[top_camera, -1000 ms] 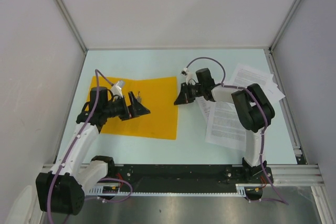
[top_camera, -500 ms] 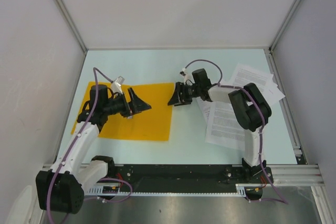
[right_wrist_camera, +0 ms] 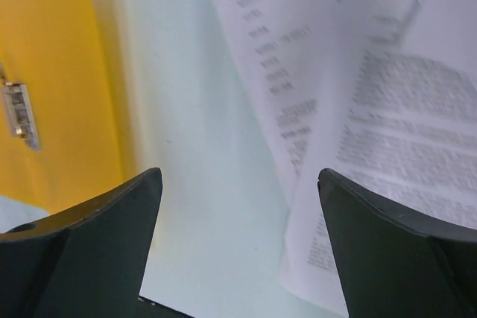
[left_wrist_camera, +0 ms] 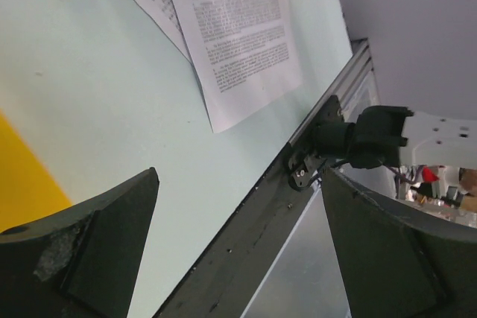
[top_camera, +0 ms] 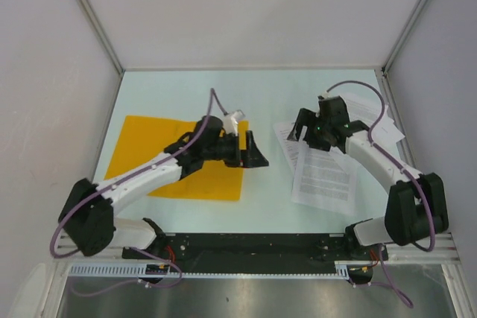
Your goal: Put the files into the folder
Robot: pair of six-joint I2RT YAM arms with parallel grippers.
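The orange-yellow folder (top_camera: 145, 158) lies flat on the left of the table, and its small metal clip (right_wrist_camera: 21, 115) shows in the right wrist view. My left arm reaches across it. My left gripper (top_camera: 258, 156) hangs open just past the folder's right edge, over bare table, nothing between its fingers (left_wrist_camera: 112, 243). The files (top_camera: 322, 175) are white printed sheets fanned out on the right. My right gripper (top_camera: 299, 130) is open above their left edge with nothing held. From the wrists, the files (right_wrist_camera: 387, 132) and folder (right_wrist_camera: 59, 80) flank my right gripper (right_wrist_camera: 238, 184). The files (left_wrist_camera: 238, 35) lie ahead of my left gripper (left_wrist_camera: 238, 206).
Grey walls close the table on the left, back and right. A metal rail (top_camera: 417, 176) runs along the right edge. The black front rail (left_wrist_camera: 246, 243) with the right arm's base (top_camera: 373, 232) shows in my left gripper's view.
My right gripper has opened and pulled back right, from the folder's edge to over the files. My left arm has swung right across the folder. The folder slid slightly left.
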